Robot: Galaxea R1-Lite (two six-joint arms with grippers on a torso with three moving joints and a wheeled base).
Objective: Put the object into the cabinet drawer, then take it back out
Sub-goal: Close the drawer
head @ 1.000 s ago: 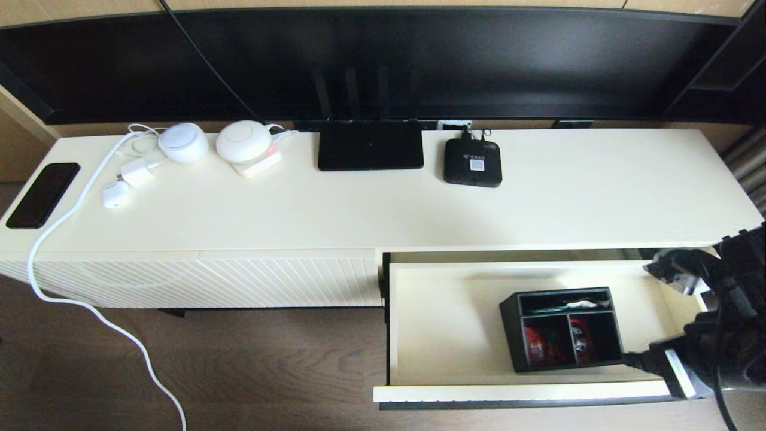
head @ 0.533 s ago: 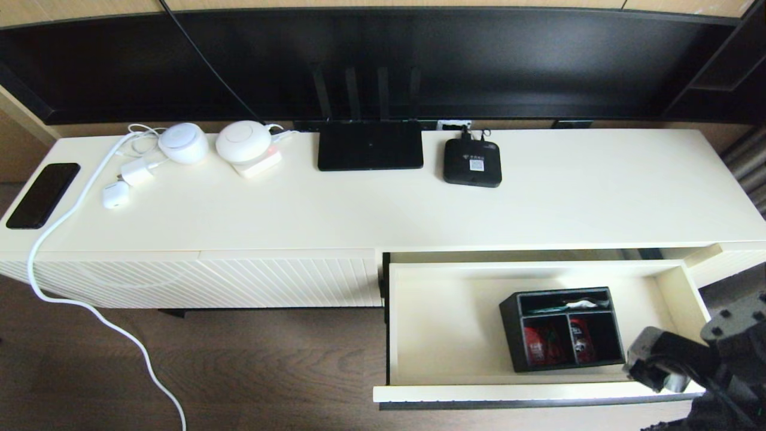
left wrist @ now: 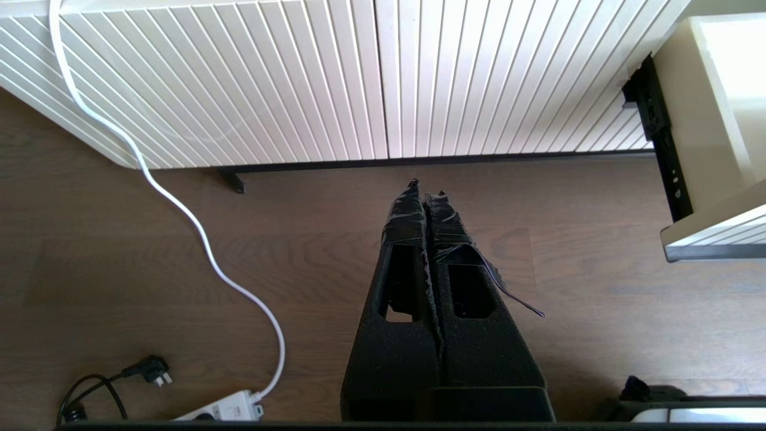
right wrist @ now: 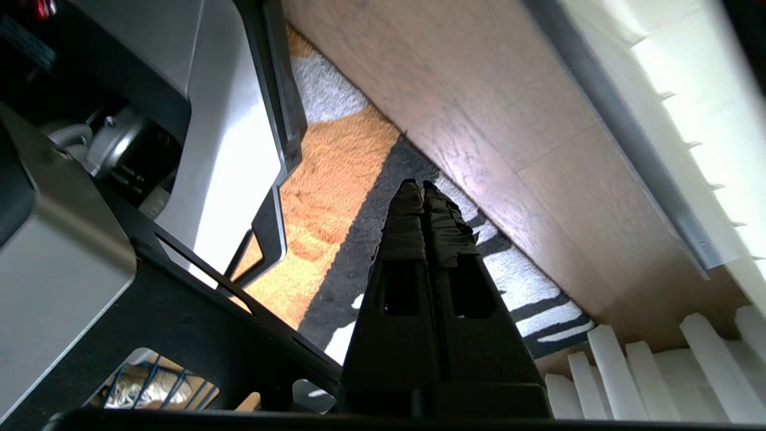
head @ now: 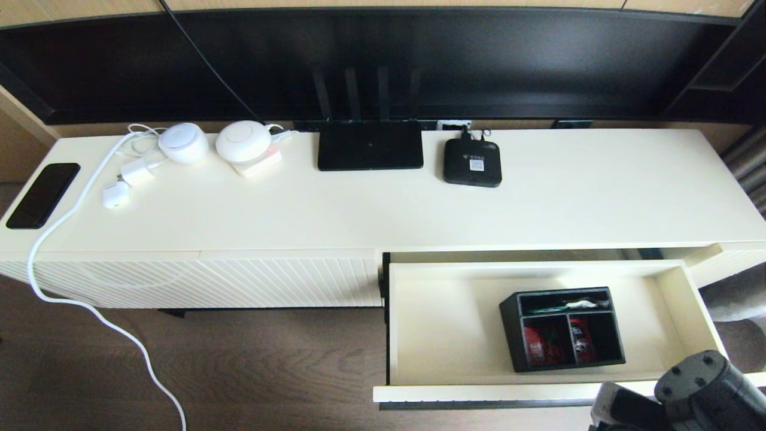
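The black organizer box (head: 562, 328) with red packets sits inside the pulled-out cabinet drawer (head: 455, 335), right of its middle. The drawer's ribbed front and dark handle strip (head: 479, 404) face me. My right arm (head: 694, 392) hangs low at the bottom right corner, below the drawer front. In the right wrist view the right gripper (right wrist: 422, 187) is shut and empty over floor and rug, the drawer's dark strip (right wrist: 622, 131) beside it. My left gripper (left wrist: 425, 188) is shut and empty, parked over the wood floor before the ribbed panel (left wrist: 359, 78).
On the cabinet top (head: 598, 197) lie a flat black router (head: 370, 145), a small black set-top box (head: 472, 162), two white round devices (head: 243, 141), chargers and a phone (head: 42, 194). A white cable (head: 90, 305) runs down to the floor. A striped rug (right wrist: 335, 179) lies near the robot base.
My right arm has drawn back from over the drawer's right side, down and toward me, to below the drawer front. The organizer box has stayed in place in the drawer.
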